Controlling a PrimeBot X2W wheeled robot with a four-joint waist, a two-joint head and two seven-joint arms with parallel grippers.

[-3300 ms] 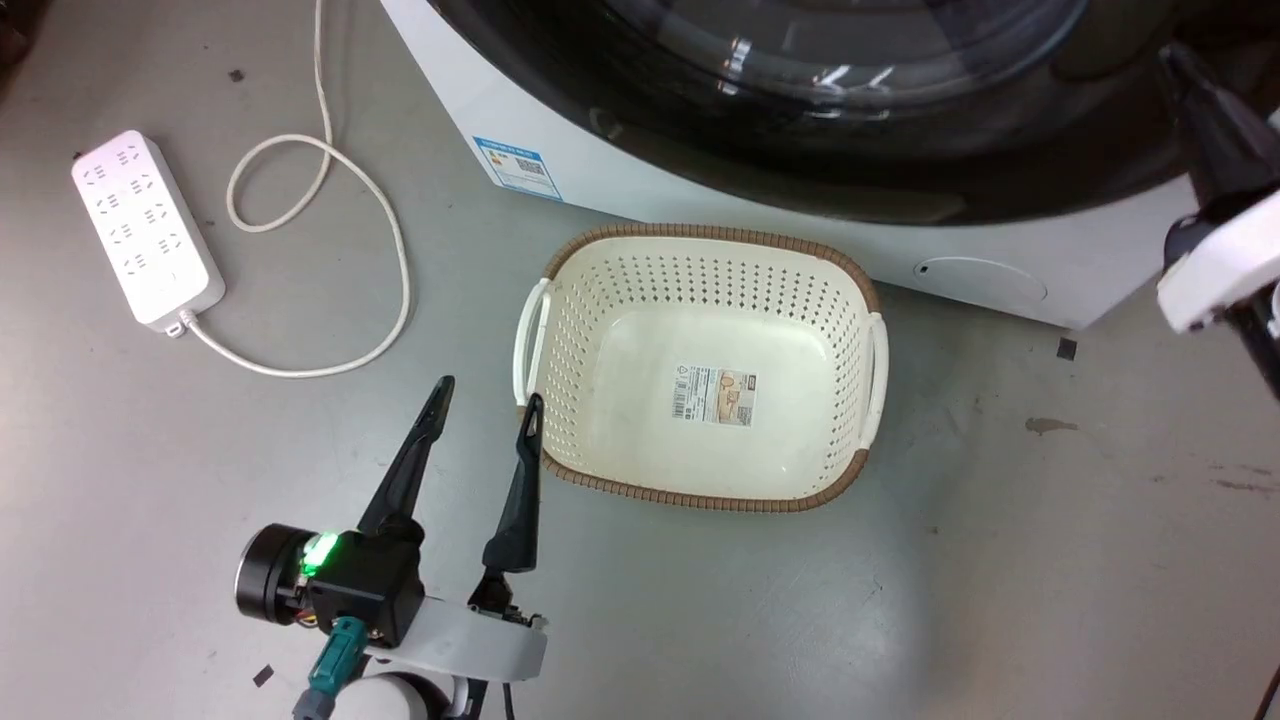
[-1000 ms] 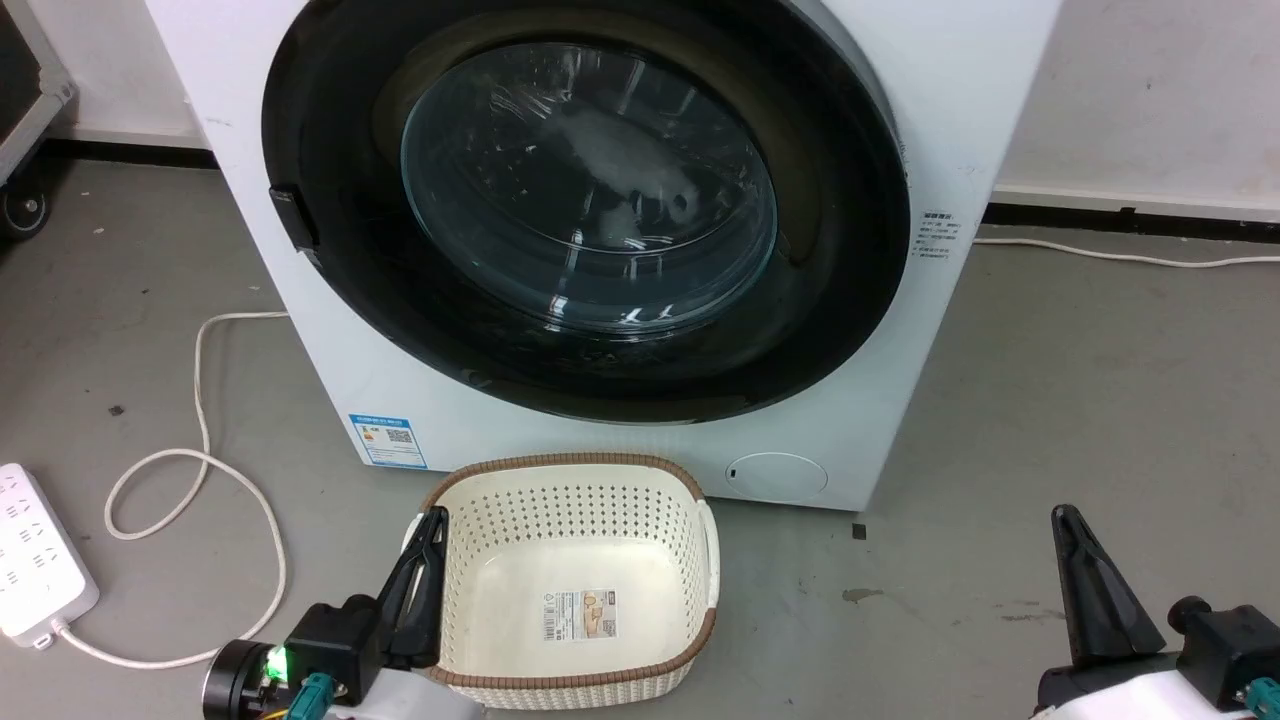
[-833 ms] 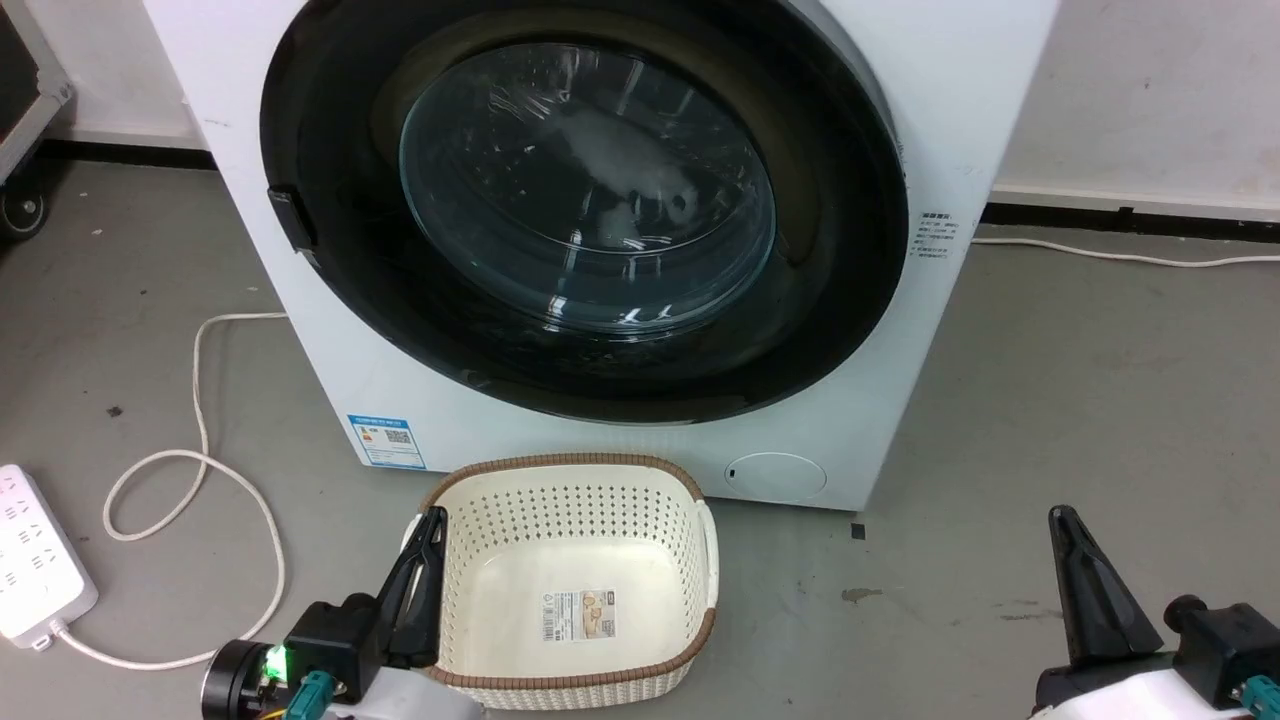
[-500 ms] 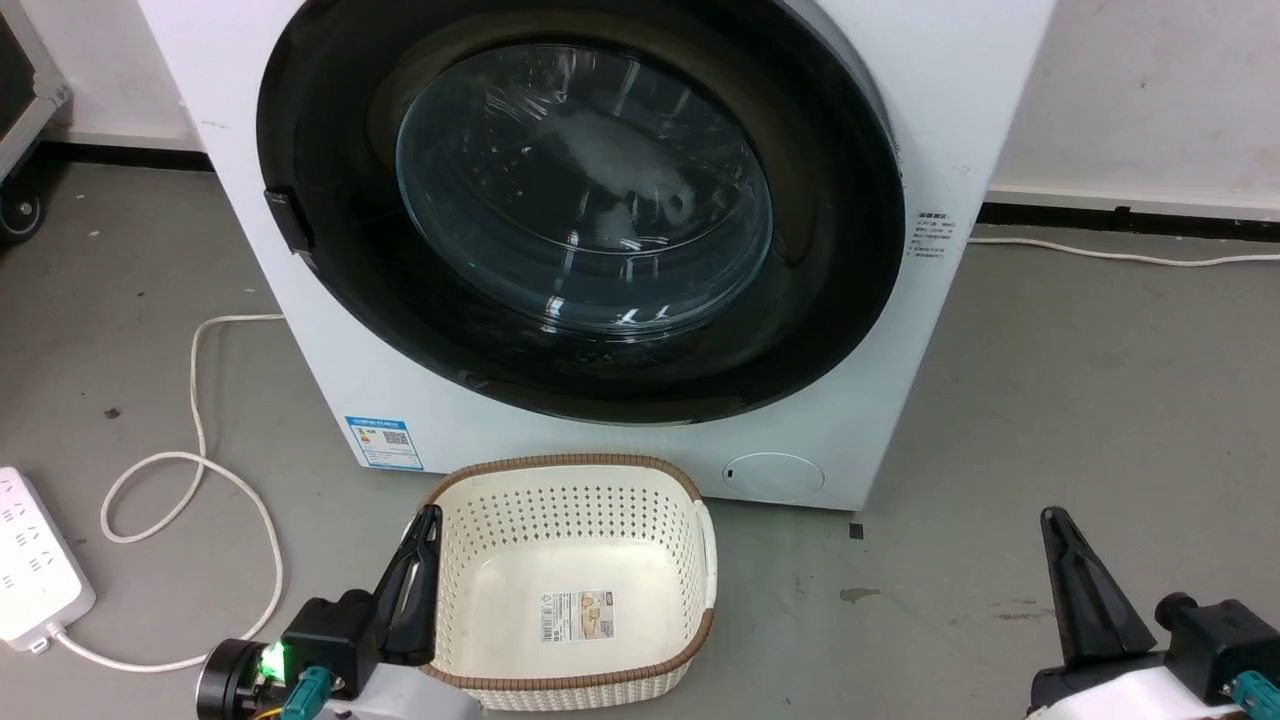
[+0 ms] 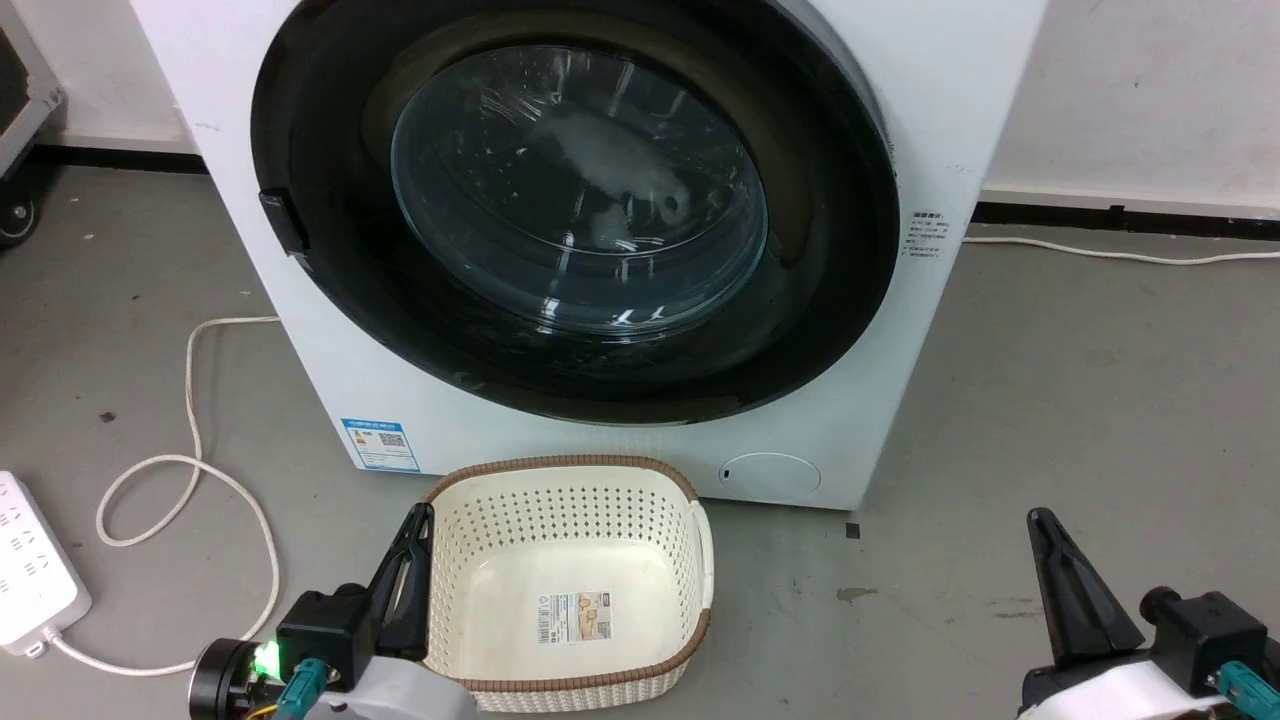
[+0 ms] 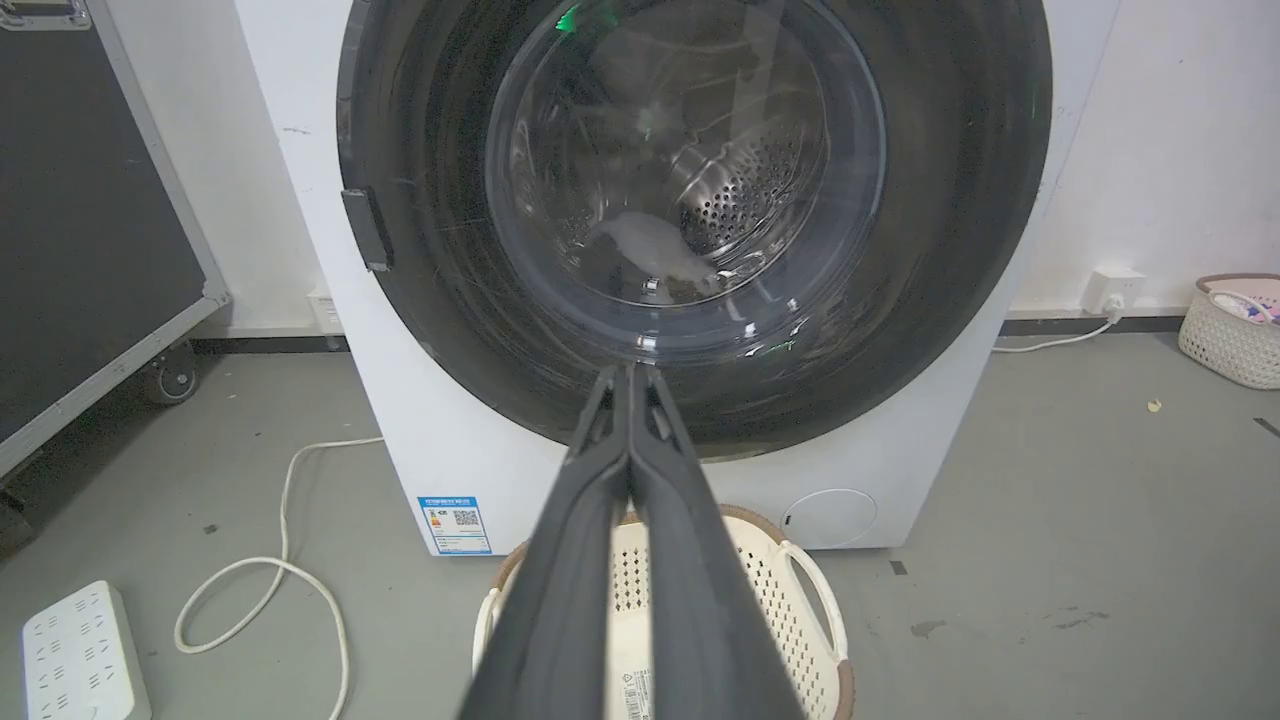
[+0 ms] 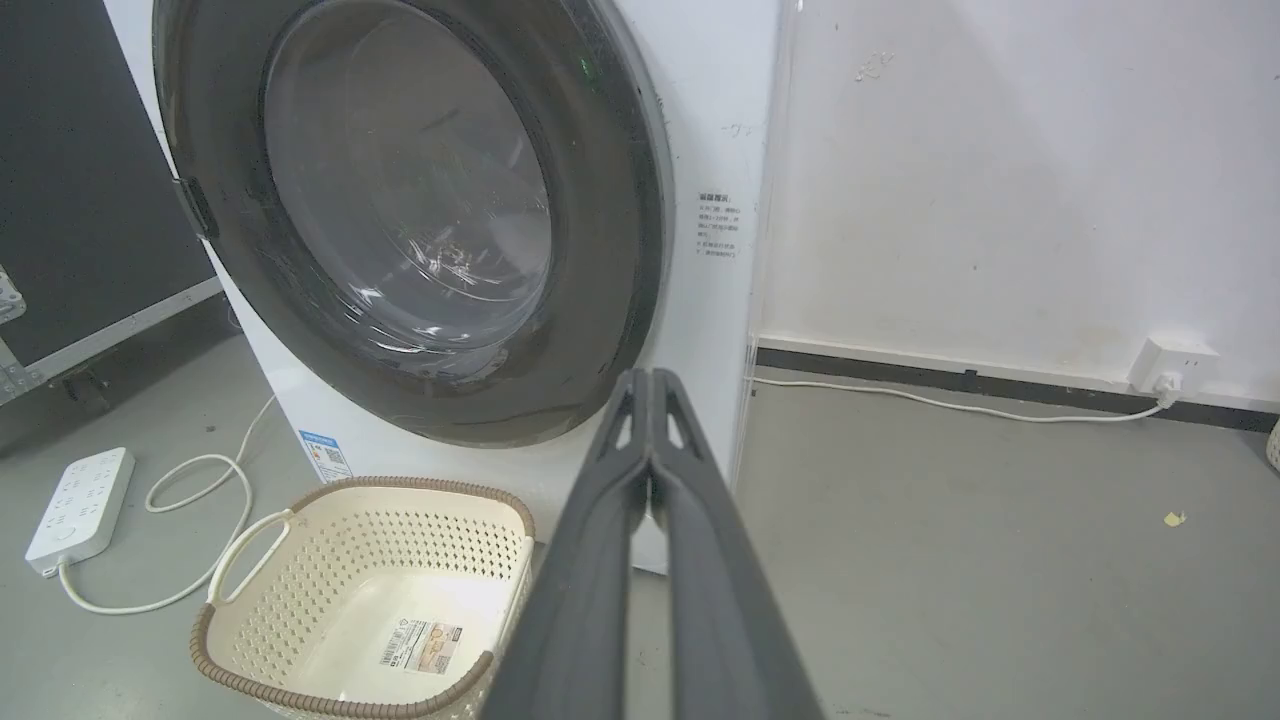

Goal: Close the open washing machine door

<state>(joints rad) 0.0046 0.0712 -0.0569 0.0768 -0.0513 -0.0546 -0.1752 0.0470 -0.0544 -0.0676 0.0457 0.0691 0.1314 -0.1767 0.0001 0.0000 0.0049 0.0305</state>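
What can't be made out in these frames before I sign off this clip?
Top of the washing machine door: cut off by the head view's upper edge; whether its latch caught cannot be told.
The pale shape behind the glass: blurred by reflections, left wrist view.
Print on the sticker: too small, head view.
Most of the basket: hidden by the left gripper, left wrist view.

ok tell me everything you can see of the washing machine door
The washing machine door is big and round, with a wide glossy black rim around a bulging clear glass window. A small black tab sits on its left edge in the head view. It looks shut, lying flat in the machine's white front. Through the glass the holed metal drum shows. Nothing touches it; the left gripper and right gripper hang low, apart from it.
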